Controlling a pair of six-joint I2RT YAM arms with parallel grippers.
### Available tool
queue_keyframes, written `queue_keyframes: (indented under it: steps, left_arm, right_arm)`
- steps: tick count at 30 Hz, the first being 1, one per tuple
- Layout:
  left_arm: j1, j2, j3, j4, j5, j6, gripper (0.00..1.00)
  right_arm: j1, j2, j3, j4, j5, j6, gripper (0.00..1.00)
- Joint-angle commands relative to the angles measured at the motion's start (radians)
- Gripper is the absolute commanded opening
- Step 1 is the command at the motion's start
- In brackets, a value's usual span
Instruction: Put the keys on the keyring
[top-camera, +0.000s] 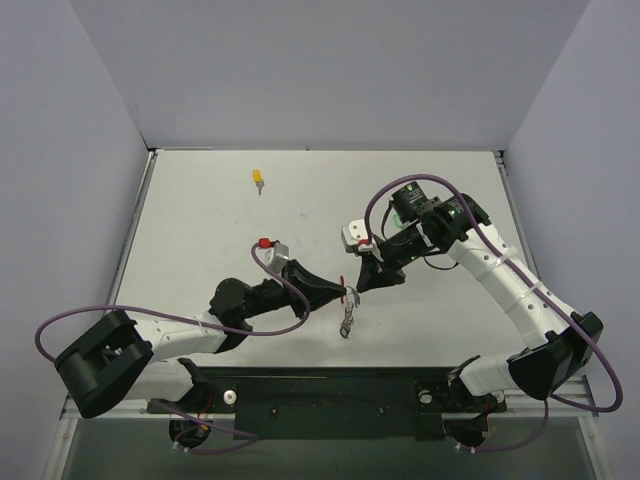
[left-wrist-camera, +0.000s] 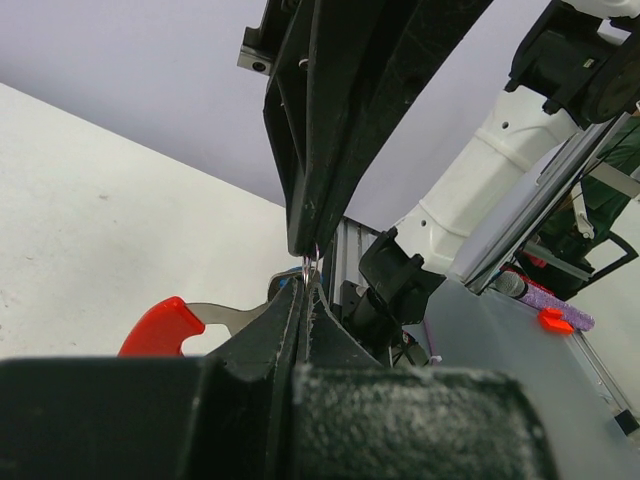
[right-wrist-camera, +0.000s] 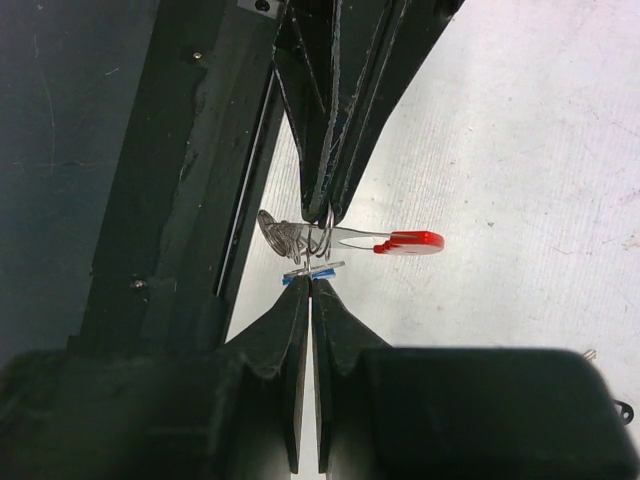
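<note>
My left gripper (top-camera: 347, 292) is shut on the keyring (top-camera: 348, 318), a silver loop with a red arc (right-wrist-camera: 410, 241) and small silver pieces (right-wrist-camera: 280, 232) dangling, held well above the table. My right gripper (top-camera: 362, 283) meets it tip to tip and is shut on the thin ring wire above the blue key (right-wrist-camera: 312, 269), whose silver blade lies across the ring's wire. In the left wrist view my left fingers (left-wrist-camera: 300, 300) pinch the thin ring wire (left-wrist-camera: 312, 262), with the red arc (left-wrist-camera: 160, 325) off to the left. In the right wrist view the right gripper (right-wrist-camera: 312, 282) sits at the lower end of the ring.
A yellow-headed key (top-camera: 259, 178) lies alone at the far left of the white table (top-camera: 200, 240). Grey walls close in the back and sides. A black rail (top-camera: 330, 395) with the arm bases runs along the near edge.
</note>
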Motion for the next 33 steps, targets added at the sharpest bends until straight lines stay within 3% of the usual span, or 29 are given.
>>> queue_keyframes:
  steps: [1,33]
  left_arm:
    - [0.002,0.011,0.037,0.123,0.018,-0.022,0.0]
    - [0.01,-0.04,0.019,0.117,0.008,-0.017,0.0]
  right_arm:
    - [0.009,-0.006,0.009,0.009,-0.015,0.023,0.0]
    - [0.008,-0.013,0.002,-0.01,-0.012,-0.009,0.0]
